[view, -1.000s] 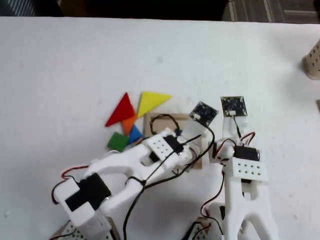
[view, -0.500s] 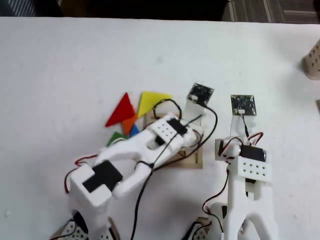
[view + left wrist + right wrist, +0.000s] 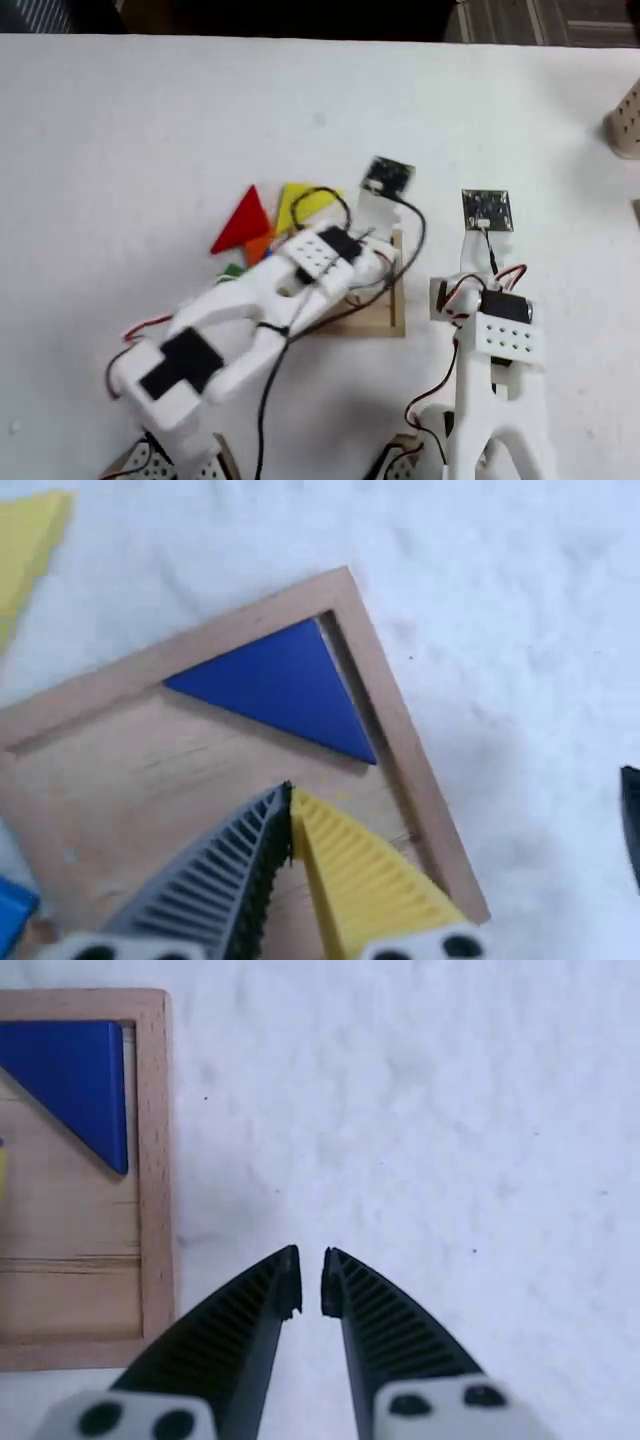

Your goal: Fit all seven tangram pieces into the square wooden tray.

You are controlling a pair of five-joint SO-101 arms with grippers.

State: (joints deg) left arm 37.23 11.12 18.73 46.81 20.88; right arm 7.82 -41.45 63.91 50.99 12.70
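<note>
The square wooden tray (image 3: pixel 385 710) holds a blue triangle (image 3: pixel 285 685) tucked into one corner; its remaining floor is bare wood. My left gripper (image 3: pixel 288 802) hangs shut over the tray floor, just short of that triangle, with nothing between its grey and yellow fingers. In the high view the left arm lies across the tray (image 3: pixel 390 318). Outside it to the left are a red triangle (image 3: pixel 243 222), a yellow triangle (image 3: pixel 305 200), an orange piece (image 3: pixel 258 245) and a sliver of green (image 3: pixel 232 270). My right gripper (image 3: pixel 305 1282) is slightly open above the white table, beside the tray's wall (image 3: pixel 153 1160).
The right arm (image 3: pixel 495 345) stands to the right of the tray. A perforated beige object (image 3: pixel 626 125) sits at the table's far right edge. White tabletop stretches out behind the pieces and to the right.
The left arm has swung farther out over the tray, covering more of the green and blue pieces. The right arm edged to the right a second ago and has since held still.
</note>
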